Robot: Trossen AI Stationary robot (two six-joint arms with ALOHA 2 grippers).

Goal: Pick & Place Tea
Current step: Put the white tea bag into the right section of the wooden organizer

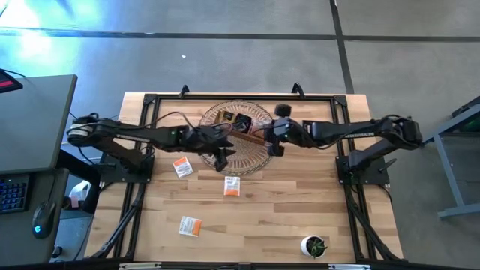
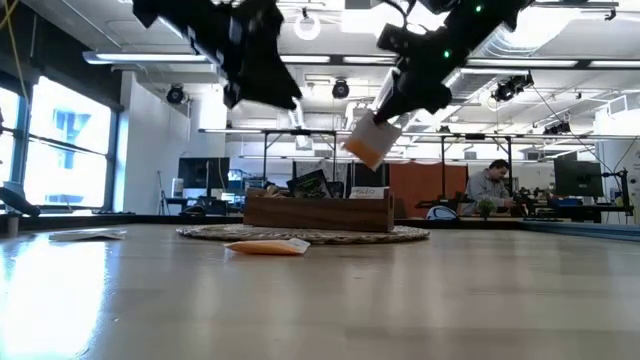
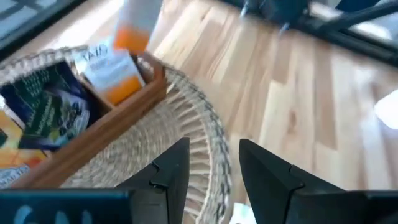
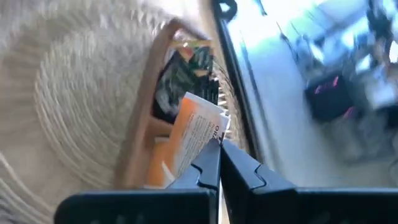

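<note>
1 sachet [image 4: 194, 138] in right hand [image 4: 219, 144]

You're looking at a grey concrete floor [image 1: 225, 45] with dark seams around the wooden table [image 1: 285, 217]. At the left edge of the high view stands a grey desk [image 1: 34, 120] with a keyboard [image 1: 11, 195] and mouse [image 1: 41, 221]. In the low view, big windows [image 2: 60, 150] brighten the left; a seated person [image 2: 492, 188] works at right under ceiling lights [image 2: 150, 58].
</note>
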